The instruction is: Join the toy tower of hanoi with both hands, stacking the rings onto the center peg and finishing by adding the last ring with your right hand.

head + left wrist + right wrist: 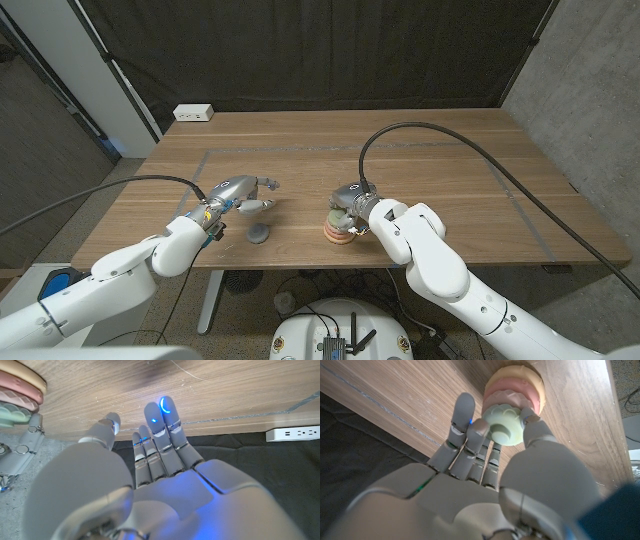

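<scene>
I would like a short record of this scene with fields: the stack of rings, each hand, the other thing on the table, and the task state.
stack: ring tower near the table's front edge; in the right wrist view a yellow ring, two pink rings, then a pale green ring on top
right hand: right hand at the stack, fingers on the pale green ring
left hand: left hand above the table, fingers spread, holding nothing
other thing: grey piece on the wooden table, left of the stack
task state: stack built; right hand at the top ring
</scene>
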